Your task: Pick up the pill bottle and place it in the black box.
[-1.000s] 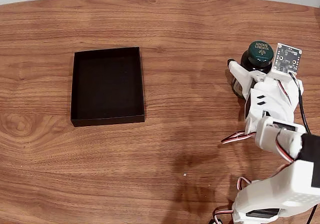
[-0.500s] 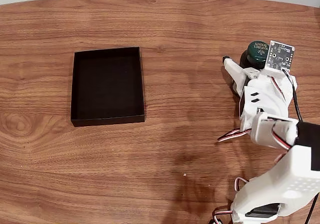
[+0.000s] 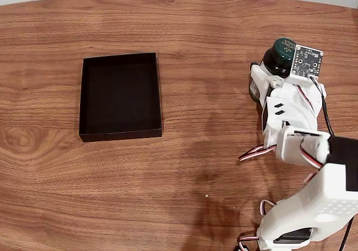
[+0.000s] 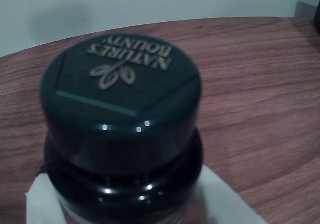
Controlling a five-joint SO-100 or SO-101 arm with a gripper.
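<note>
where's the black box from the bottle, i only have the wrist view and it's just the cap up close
Observer: In the fixed view the black box lies far to the left of the pill bottle, apart from it on the wooden table.
Operator: anything in the box
Observer: Nothing shows in it in the fixed view, just the dark floor inside its low walls.
Operator: is the gripper on the bottle
Observer: The gripper sits at the bottle, with a white finger against its left side. The gripper has closed on the bottle.
</note>
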